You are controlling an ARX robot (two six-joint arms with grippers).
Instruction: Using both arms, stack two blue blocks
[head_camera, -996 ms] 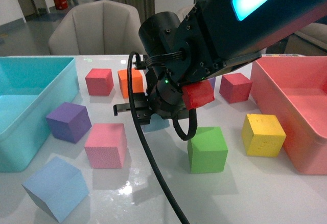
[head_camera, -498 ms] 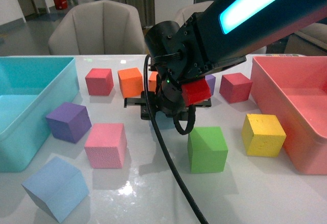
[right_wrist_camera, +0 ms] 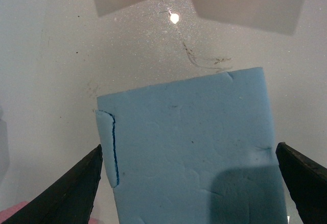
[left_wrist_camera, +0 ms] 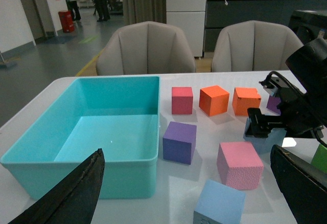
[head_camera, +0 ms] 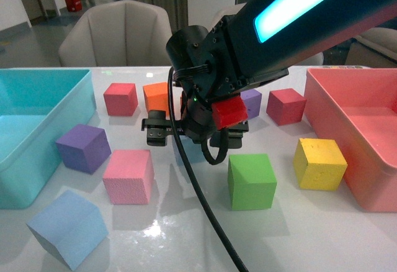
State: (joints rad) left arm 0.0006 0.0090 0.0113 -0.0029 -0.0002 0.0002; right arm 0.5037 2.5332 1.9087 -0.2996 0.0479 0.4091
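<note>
One pale blue block point(head_camera: 67, 227) lies at the table's front left, tilted; the left wrist view has it point(left_wrist_camera: 219, 204) low down. The other blue block point(head_camera: 188, 151) sits mid-table, mostly hidden under the right arm. My right gripper point(head_camera: 193, 136) hangs open over it. In the right wrist view this block point(right_wrist_camera: 189, 147) fills the gap of the right gripper point(right_wrist_camera: 188, 183), whose black fingers point(right_wrist_camera: 76, 188) stand on either side, slightly apart from its faces. My left gripper point(left_wrist_camera: 189, 193) is open and holds nothing, back from the blocks near the teal bin.
A teal bin point(head_camera: 43, 79) stands at the left and a pink-red bin point(head_camera: 322, 95) at the right. Around the middle block lie a pink cube point(head_camera: 128, 176), purple cube point(head_camera: 82, 148), green cube point(head_camera: 251, 180), yellow cube point(head_camera: 319, 163), red cube point(head_camera: 120, 98) and orange cube point(head_camera: 155, 97).
The right wrist has shifted slightly and its fingers now show spread on both sides of the middle blue block. No block has moved.
</note>
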